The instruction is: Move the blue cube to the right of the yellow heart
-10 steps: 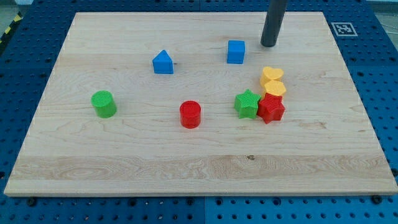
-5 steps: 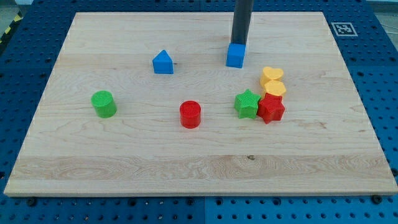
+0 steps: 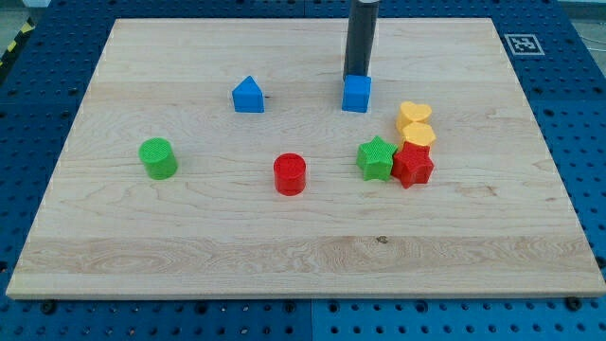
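Note:
The blue cube (image 3: pixel 357 95) sits on the wooden board, upper middle. My tip (image 3: pixel 356 75) stands right at the cube's top edge, touching it from the view's top. The yellow heart (image 3: pixel 414 115) lies to the cube's lower right, with a second yellow block (image 3: pixel 418 135) just below it. The cube is to the left of the heart.
A red star (image 3: pixel 412 165) and a green star (image 3: pixel 376 158) lie against each other below the yellow blocks. A red cylinder (image 3: pixel 290 174) is at the middle, a green cylinder (image 3: pixel 157 157) at the left, and a blue house-shaped block (image 3: pixel 247 95) is left of the cube.
My tip moved from the cube's upper right to directly above it, then pushed the cube a little toward the view's bottom. The other blocks have not moved.

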